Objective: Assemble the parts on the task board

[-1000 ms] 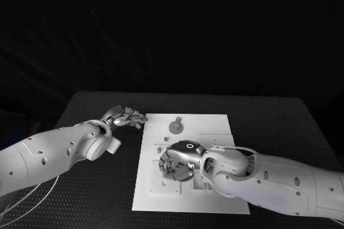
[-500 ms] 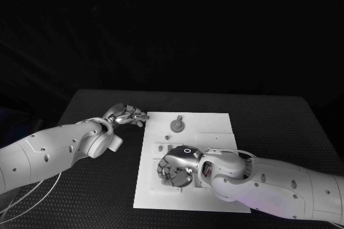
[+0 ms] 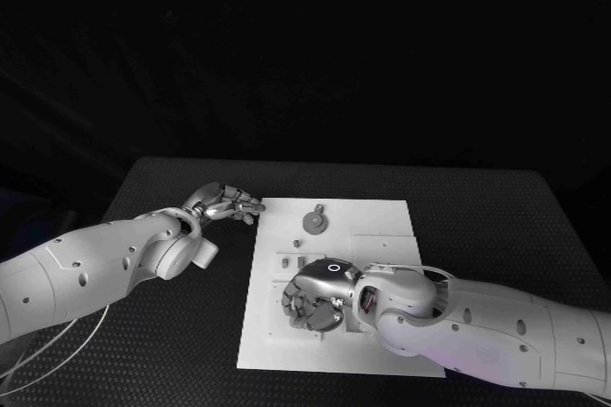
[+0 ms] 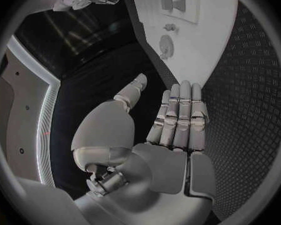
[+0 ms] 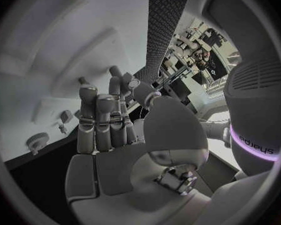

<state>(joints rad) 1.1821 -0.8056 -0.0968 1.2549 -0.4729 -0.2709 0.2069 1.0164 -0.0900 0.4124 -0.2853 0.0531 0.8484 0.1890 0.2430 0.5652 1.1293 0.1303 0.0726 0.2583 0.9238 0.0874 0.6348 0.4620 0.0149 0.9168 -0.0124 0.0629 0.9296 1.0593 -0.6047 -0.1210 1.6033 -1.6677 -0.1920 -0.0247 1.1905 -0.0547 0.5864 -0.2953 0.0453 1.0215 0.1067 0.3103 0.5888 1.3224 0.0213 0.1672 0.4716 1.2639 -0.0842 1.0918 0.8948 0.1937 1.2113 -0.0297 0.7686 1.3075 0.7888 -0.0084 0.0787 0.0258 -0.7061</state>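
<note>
The task board (image 3: pixel 363 226) is seen lying flat in the middle of the black table (image 3: pixel 509 222), its long sides running from the table's near edge toward its far edge. A round grey part (image 3: pixel 313 221) with a small tab is seen resting on the board near its far edge, toward the far-left corner; the same part (image 4: pixel 166 46) is picked out in the left wrist view and again, small, in the right wrist view (image 5: pixel 35 141). Shallow recesses and small raised pieces are seen across the board's left half, too small to be told apart.

The right hand (image 3: pixel 314 297) is held palm-down over the left half of the board, toward its near edge, with the fingers curled downward toward the plate. In the right wrist view the fingers (image 5: pixel 97 120) are seen side by side and bent, with the thumb tip close against a fingertip; nothing is seen held between them, though whether the fingertips touch the board cannot be told.

The left hand (image 3: pixel 224 204) is held over the bare table just beside the board's far-left corner, apart from the round part. In the left wrist view its fingers (image 4: pixel 181 115) are seen straight and pressed together, the thumb spread off to one side, and nothing is gripped.
</note>
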